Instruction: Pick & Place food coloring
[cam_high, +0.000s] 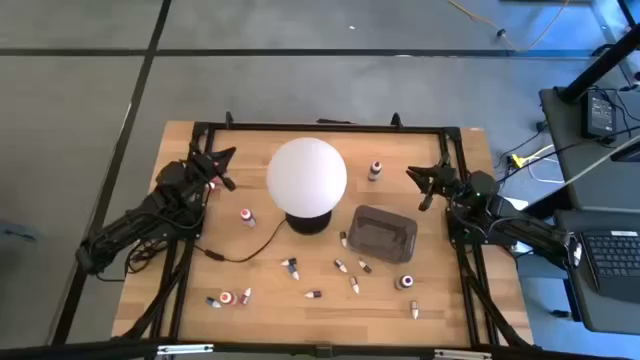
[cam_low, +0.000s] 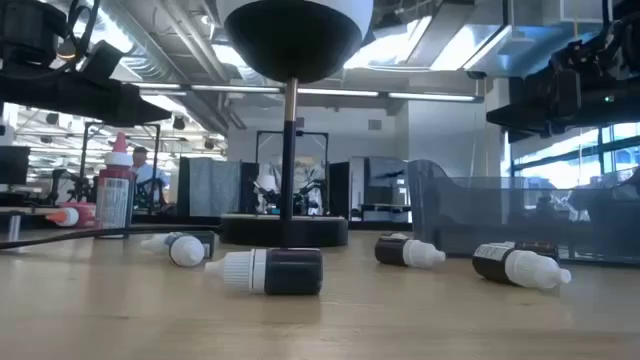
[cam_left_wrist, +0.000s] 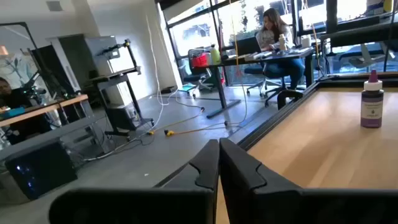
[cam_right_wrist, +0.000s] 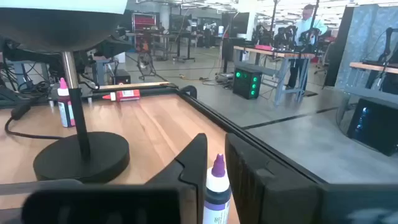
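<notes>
Several tiny food coloring bottles lie on their sides on the wooden table's near half, among them a dark one and another. A red bottle and a purple bottle stand upright on their bases. My left gripper hovers shut at the far left, beside the globe. At the far right, my right gripper is slightly open and points at the purple bottle, which stands beyond its fingertips.
A big white globe lamp stands on a dark round base mid-table, its cord trailing left. A dark translucent tray sits right of it. A black frame borders the table. People sit at desks beyond.
</notes>
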